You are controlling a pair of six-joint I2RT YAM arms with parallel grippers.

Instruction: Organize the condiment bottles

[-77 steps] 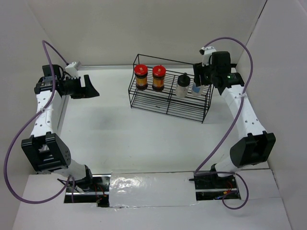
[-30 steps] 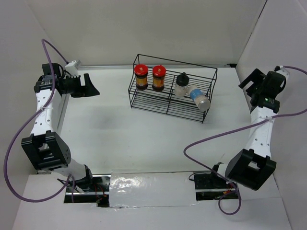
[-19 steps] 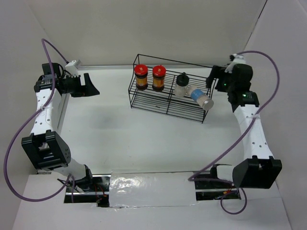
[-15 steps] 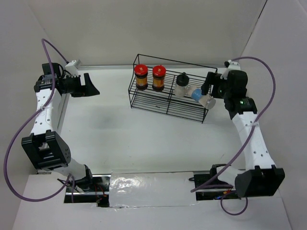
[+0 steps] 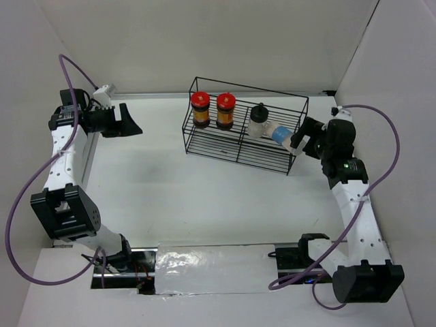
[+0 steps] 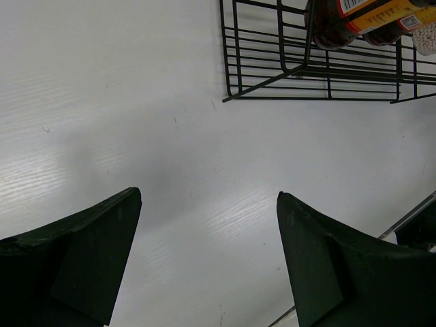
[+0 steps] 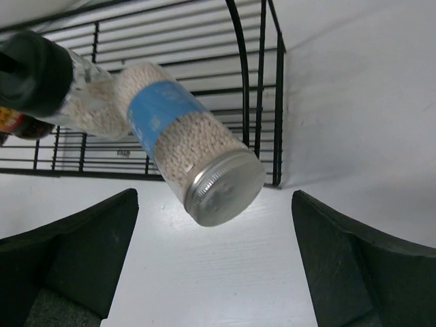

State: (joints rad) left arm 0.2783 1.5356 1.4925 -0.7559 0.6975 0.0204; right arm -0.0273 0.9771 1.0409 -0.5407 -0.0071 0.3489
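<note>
A black wire rack (image 5: 225,146) holds the condiment bottles. Two red-capped jars (image 5: 200,110) (image 5: 225,110) stand upright at its left, their brown bodies showing in the left wrist view (image 6: 354,17). A whitish black-capped jar (image 5: 258,121) (image 7: 41,75) stands beside them. The blue-labelled jar (image 5: 281,135) (image 7: 184,139) lies tilted, its base against the black-capped jar and its silver cap (image 7: 225,187) poking over the rack's right end. My right gripper (image 5: 304,139) (image 7: 214,194) is open just off that cap, holding nothing. My left gripper (image 5: 129,121) (image 6: 209,194) is open and empty, far left of the rack.
White walls close in the table on the left, back and right. The rack's lower tier (image 7: 262,82) (image 6: 272,75) carries nothing. The right arm's purple cable (image 5: 381,184) loops out toward the right wall.
The blue-labelled jar, earlier upright in the right gripper, now lies tilted. The right arm swung away to the right wall, then came back to the jar's cap end. The left arm has not moved.
</note>
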